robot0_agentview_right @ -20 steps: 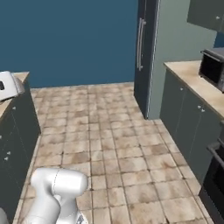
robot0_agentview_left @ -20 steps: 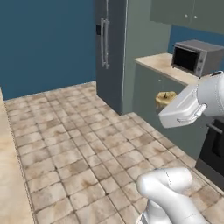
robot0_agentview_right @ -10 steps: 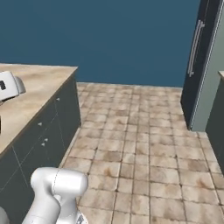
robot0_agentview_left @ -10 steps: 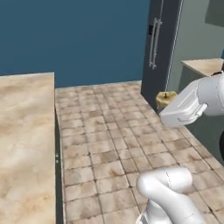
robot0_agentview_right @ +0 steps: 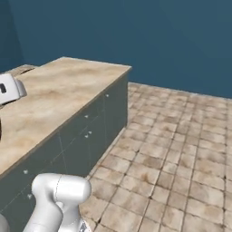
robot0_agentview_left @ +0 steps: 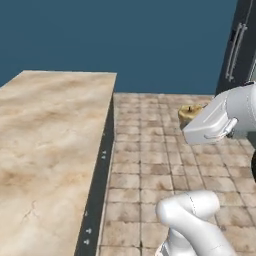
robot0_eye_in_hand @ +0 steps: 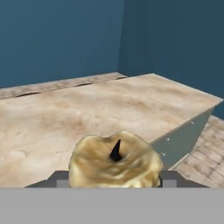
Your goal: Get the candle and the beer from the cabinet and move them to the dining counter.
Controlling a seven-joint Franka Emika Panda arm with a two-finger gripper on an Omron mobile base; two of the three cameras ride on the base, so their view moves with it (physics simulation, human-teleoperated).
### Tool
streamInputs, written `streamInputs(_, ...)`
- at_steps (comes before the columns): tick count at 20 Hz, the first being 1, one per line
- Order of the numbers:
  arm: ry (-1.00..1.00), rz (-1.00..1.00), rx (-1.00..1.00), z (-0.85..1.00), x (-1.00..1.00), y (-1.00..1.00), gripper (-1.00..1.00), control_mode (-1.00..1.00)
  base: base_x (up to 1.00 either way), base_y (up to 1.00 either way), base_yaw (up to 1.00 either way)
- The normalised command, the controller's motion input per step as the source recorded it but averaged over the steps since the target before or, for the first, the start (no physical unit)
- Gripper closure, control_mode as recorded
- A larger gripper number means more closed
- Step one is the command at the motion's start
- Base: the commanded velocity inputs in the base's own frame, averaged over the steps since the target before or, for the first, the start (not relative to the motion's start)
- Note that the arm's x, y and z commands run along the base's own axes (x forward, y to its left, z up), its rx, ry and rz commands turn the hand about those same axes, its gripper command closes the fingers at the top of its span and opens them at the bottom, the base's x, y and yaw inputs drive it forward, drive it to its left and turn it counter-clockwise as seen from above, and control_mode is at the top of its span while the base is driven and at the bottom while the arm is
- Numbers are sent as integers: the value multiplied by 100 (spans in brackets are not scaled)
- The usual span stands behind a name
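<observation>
- The candle point(robot0_eye_in_hand: 115, 164) is gripped between the 2 fingers of the gripper point(robot0_eye_in_hand: 114, 178), whose jaws are closed on its sides; in the hand view only the dark finger bases are seen at either side of it.
- The candle is seen as a tan, lumpy cylinder with a short black wick standing at its top centre.
- In the left base view the candle point(robot0_agentview_left: 190, 113) is seen at the front end of the white hand, held in the air above the tiled floor point(robot0_agentview_left: 150, 165), beside the long edge of the dining counter point(robot0_agentview_left: 45, 145) and well apart from it.
- The dining counter is shown with a beige veined marble top and dark grey-green side panels point(robot0_agentview_right: 77, 140) with small pale knobs.
- In the hand view the counter point(robot0_eye_in_hand: 87, 109) is seen beyond and below the candle, with its far corner at the right near the blue wall point(robot0_eye_in_hand: 57, 35).
- A tall grey refrigerator point(robot0_agentview_left: 239, 47) with a long handle is seen at the upper right of the left base view.
- Whether the candle's base is level can hardly be told, since its lower part is hidden.
</observation>
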Motion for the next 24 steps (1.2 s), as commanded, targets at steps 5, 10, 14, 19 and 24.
streamInputs(5, 0, 0, 0, 0, 0, 0, 100, 100, -69, 0, 47)
streamInputs(10, 0, 0, 0, 0, 0, 0, 100, 100, -74, 0, 46)
streamInputs(14, 0, 0, 0, 0, 0, 0, 100, 100, -74, 0, 45)
streamInputs(19, 0, 0, 0, 0, 0, 0, 100, 100, -73, 0, 45)
streamInputs(24, 0, 0, 0, 0, 0, 0, 100, 100, -73, 0, 44)
